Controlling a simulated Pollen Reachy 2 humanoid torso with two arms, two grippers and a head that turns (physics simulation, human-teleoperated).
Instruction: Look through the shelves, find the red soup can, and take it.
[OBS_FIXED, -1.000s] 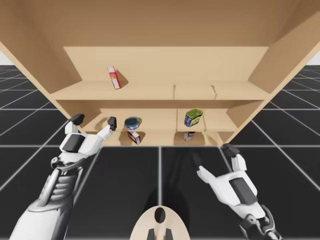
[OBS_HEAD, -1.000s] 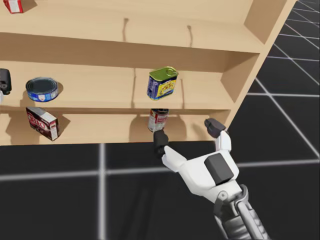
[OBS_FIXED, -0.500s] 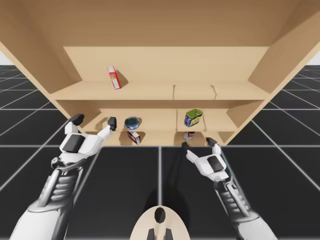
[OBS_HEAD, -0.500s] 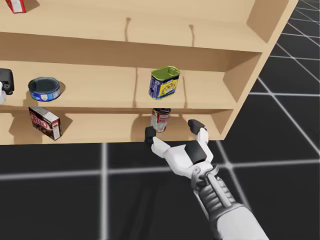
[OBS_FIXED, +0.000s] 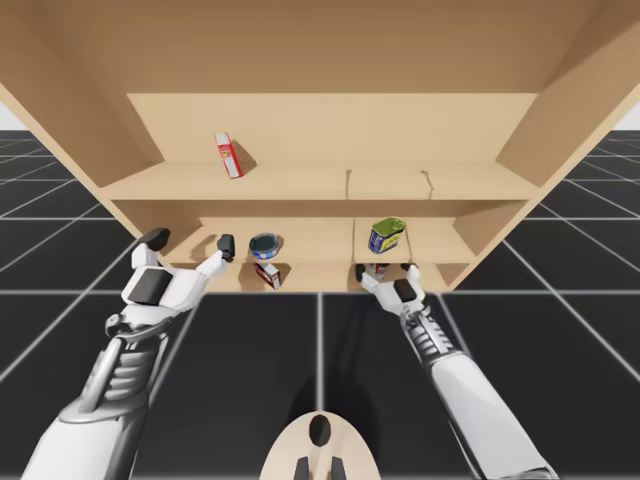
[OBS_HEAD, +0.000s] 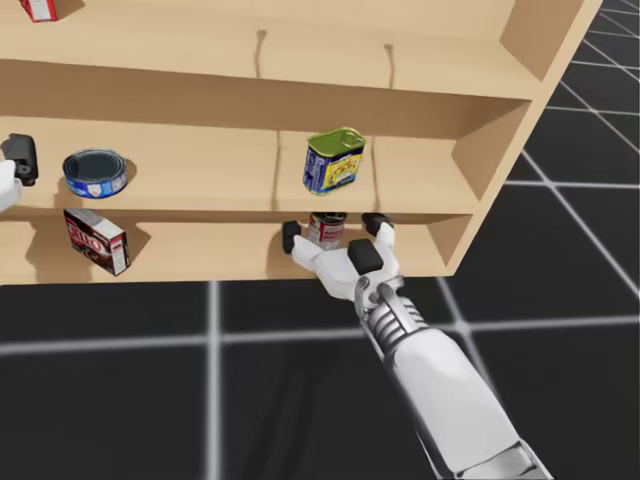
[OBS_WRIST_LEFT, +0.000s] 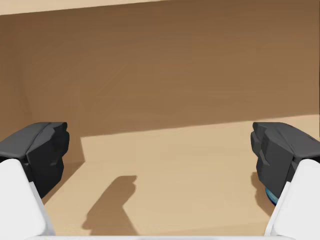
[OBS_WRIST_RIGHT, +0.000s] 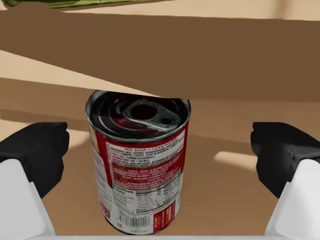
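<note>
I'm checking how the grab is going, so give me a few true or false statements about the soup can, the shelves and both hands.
1. The red soup can stands upright between the fingers of the right hand. True.
2. The right hand is shut on the can. False: there is a gap on each side, so it is open.
3. The soup can sits on the top shelf. False: it is on the lowest shelf, beneath the green-topped can.
4. The left hand is open, near the flat blue tin. True.
</note>
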